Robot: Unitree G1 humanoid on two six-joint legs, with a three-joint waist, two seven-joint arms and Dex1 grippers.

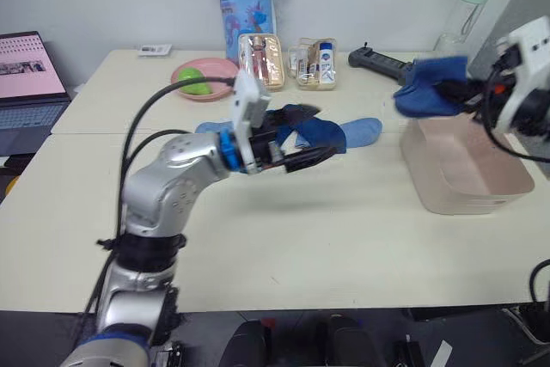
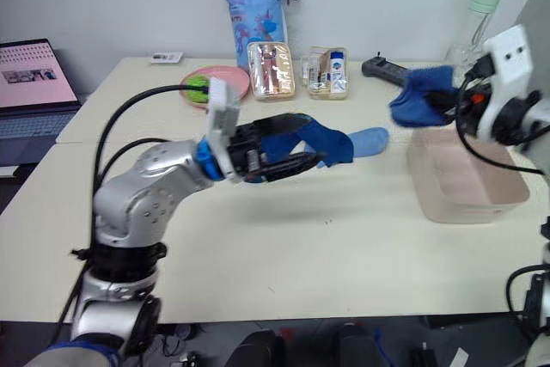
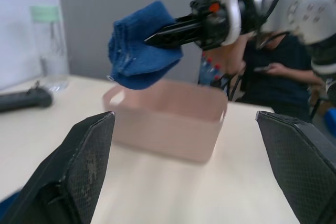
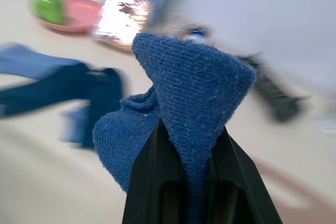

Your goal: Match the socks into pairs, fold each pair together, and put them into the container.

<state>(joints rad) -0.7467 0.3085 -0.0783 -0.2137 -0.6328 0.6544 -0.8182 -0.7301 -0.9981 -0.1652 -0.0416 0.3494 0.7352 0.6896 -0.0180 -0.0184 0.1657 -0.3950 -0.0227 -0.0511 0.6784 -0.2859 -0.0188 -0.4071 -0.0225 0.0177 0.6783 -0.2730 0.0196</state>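
Note:
My right gripper [image 1: 455,90] is shut on a folded blue bundle of socks [image 1: 428,90], held in the air well above the far-left rim of the pale pink container [image 1: 434,180]. The bundle's knit fabric bulges over the black fingertips [image 4: 157,145] in the right wrist view. A dark blue sock [image 2: 325,139] and a light blue sock [image 2: 371,138] lie flat mid-table. My left gripper [image 2: 308,140] hovers open well above the dark sock, with nothing between its wide-spread fingers [image 3: 84,156].
At the table's back stand a pink plate with a green item [image 1: 202,75], two clear pouches [image 1: 263,61], a blue patterned bag [image 1: 245,6], a black device [image 1: 378,61] and a bottle [image 1: 464,10]. A laptop [image 1: 30,75] is far left. A seated person [image 3: 278,72] is beyond the container.

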